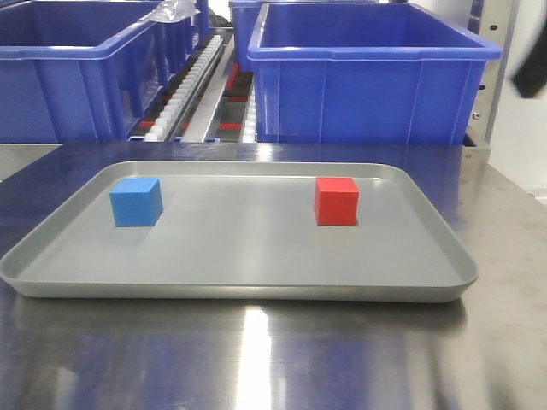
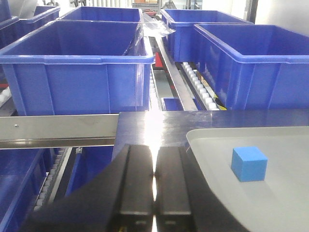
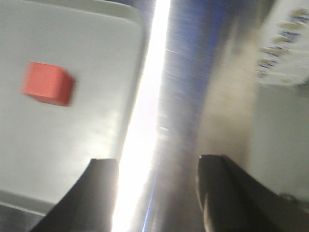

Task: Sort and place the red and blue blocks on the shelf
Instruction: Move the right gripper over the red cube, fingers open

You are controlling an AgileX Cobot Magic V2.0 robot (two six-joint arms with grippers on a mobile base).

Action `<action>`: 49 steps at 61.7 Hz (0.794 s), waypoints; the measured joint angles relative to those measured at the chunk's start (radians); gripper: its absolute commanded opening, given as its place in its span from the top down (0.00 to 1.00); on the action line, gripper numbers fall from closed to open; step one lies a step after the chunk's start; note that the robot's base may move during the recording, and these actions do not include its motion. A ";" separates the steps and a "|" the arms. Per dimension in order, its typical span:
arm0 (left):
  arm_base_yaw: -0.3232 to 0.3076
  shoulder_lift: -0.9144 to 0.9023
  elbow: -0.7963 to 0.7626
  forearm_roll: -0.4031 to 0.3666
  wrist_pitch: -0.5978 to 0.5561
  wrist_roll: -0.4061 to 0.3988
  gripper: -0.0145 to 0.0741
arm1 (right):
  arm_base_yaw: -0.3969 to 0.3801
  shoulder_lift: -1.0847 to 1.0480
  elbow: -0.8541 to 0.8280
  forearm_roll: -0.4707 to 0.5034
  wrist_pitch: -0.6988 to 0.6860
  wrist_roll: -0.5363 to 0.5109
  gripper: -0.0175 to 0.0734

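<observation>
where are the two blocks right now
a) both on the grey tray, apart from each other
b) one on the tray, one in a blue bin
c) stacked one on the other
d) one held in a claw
a: the blue block and the red block both sit on the grey tray, well apart and untouched.
</observation>
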 measured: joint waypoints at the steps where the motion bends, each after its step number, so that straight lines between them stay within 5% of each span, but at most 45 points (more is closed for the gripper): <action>1: 0.000 0.000 0.000 0.000 0.000 0.000 0.68 | 0.013 0.007 -0.010 0.002 0.000 0.000 0.29; 21: 0.000 0.000 0.000 0.000 0.000 0.000 0.68 | 0.147 0.233 -0.139 0.008 0.002 0.000 0.29; 49: 0.000 0.000 0.000 0.000 0.000 0.000 0.68 | 0.203 0.397 -0.236 0.014 -0.043 0.000 0.29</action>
